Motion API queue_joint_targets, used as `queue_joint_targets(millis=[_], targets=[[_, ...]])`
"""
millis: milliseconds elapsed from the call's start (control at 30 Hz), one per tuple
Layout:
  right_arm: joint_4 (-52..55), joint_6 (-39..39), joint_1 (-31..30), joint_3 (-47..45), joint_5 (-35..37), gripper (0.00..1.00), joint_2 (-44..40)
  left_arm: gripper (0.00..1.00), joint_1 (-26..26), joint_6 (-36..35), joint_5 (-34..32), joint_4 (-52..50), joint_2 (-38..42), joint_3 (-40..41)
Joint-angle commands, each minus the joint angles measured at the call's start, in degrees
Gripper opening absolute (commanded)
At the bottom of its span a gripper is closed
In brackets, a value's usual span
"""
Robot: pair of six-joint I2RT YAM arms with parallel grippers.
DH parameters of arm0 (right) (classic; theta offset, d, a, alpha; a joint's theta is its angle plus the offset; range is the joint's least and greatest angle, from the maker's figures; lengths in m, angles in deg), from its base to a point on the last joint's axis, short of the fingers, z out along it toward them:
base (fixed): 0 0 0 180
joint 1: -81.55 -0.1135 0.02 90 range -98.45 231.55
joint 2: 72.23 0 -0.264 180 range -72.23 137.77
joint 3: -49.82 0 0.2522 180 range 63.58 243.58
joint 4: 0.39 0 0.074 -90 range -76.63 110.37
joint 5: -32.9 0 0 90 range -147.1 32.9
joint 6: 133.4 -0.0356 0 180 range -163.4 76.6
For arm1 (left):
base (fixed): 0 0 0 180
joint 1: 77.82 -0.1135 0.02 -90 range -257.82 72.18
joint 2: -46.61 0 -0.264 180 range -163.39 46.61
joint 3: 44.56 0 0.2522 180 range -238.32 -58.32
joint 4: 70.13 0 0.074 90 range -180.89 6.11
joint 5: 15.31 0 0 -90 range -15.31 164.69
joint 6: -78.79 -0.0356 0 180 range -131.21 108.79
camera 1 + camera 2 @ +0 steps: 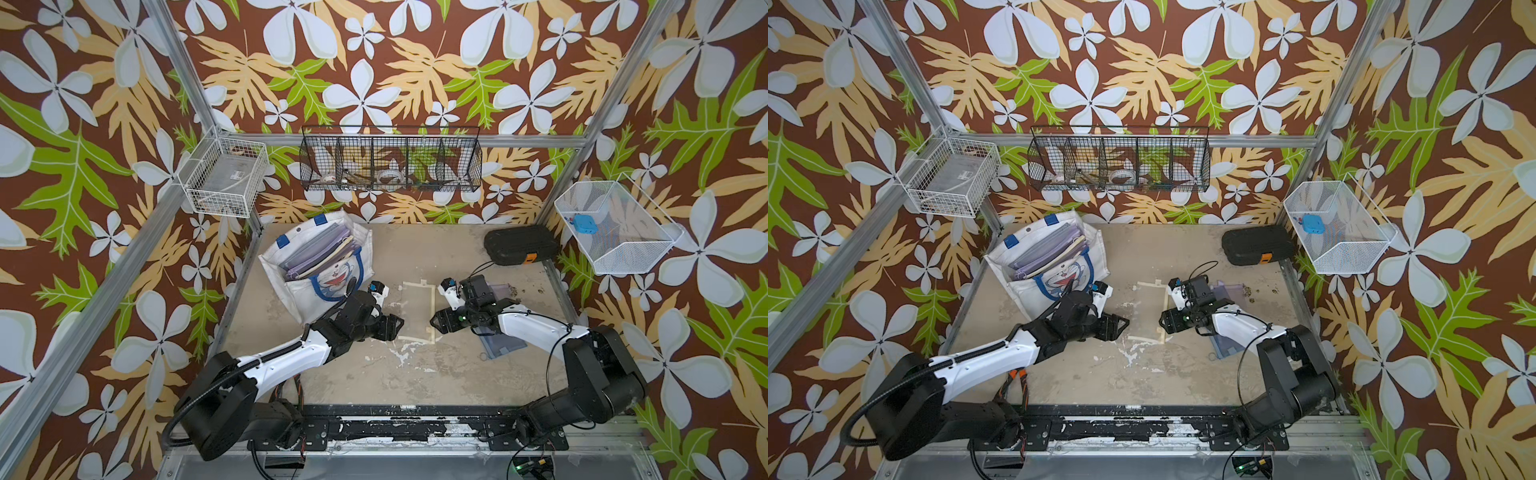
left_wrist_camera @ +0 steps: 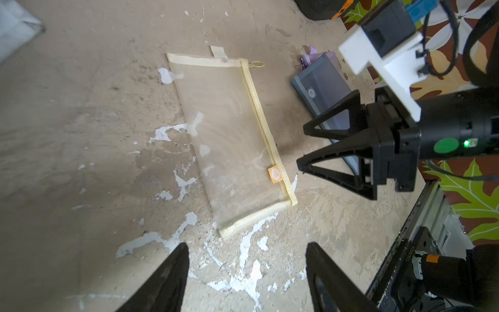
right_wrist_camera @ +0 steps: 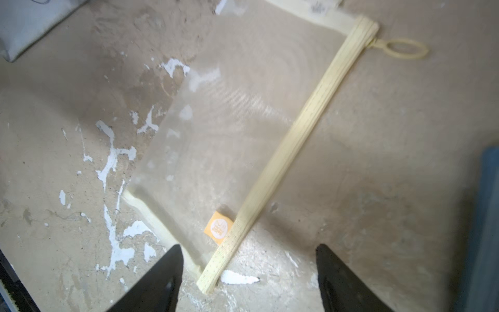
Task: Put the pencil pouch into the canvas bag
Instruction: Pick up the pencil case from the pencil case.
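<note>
My left gripper and my right gripper face each other near the middle of both top views. Each has its fingers spread apart with nothing held between them. The pencil pouch, a see-through mesh sleeve with pale yellow trim, lies flat on the table in the gap between my two sets of fingertips, outside the canvas bag. In the left wrist view the whole pencil pouch shows beyond my left gripper. My right gripper hangs just beside its zipper edge, close to the orange tag. In the right wrist view that zipper end lies between my parted fingers, and the ring pull is at the far end. I cannot tell whether my right tips touch the table; my left tips are clear of it. The canvas bag stands open left of centre in the top views, above my left arm, filled with flat purple and grey sleeves. A blue-grey pouch lies partly under my right arm. A black case sits at the table's upper right.
</note>
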Motion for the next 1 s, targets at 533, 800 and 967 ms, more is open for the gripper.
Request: queue_joint_targets(millis=[533,800,967], targets=[[-10.6,-1.9,0.0,-2.8,-6.1,0.67,6.1,0.71,-0.3,5.1,-3.0,7.7,-24.8,-11.3],[-11.4,-2.0,0.0,-2.5,-7.9,0.41,7.0,0.55,-1.5,10.2,6.1,15.9,-28.2,-9.6],[-12.4,-2.6,0.0,-3.1,-8.9,0.38,7.1,0.34,-1.5,12.4,9.7,20.8,-28.5,-7.4]])
